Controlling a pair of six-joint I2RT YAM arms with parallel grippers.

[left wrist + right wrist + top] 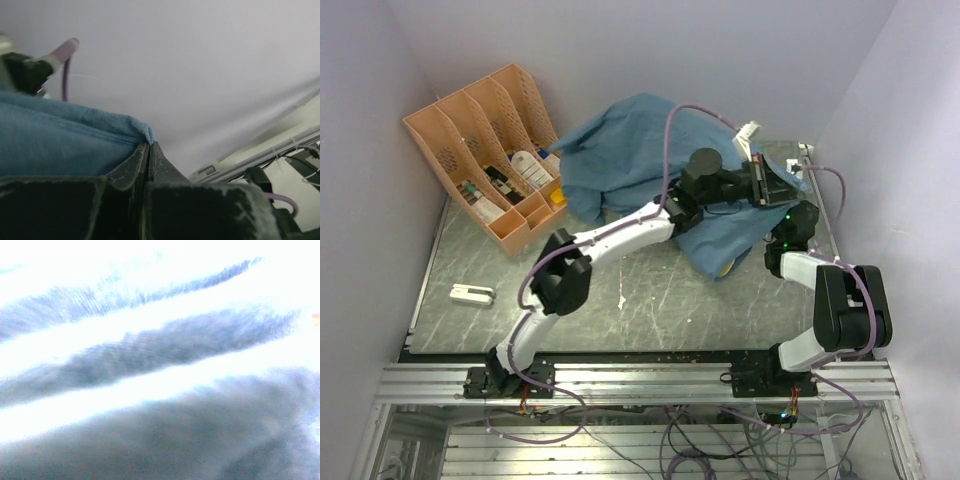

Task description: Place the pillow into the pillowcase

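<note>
The blue pillowcase (630, 150) lies wrinkled and bulging across the back of the table. My left gripper (775, 187) reaches to its right end. In the left wrist view that gripper (149, 142) is shut, pinching a hem corner of the pillowcase (60, 140) at its tips. The pillow is almost wholly hidden by the blue cloth. Only a small yellow bit (725, 268) pokes out at the near edge. My right arm's wrist (795, 225) sits against the cloth's right side, its fingers buried. The right wrist view is filled with blurred, overlit folds of fabric (150, 350).
An orange file organiser (485, 150) holding small items stands at the back left. A small white object (472, 294) lies near the left front. Walls close in on the left, back and right. A metal rail (640, 380) runs along the front edge.
</note>
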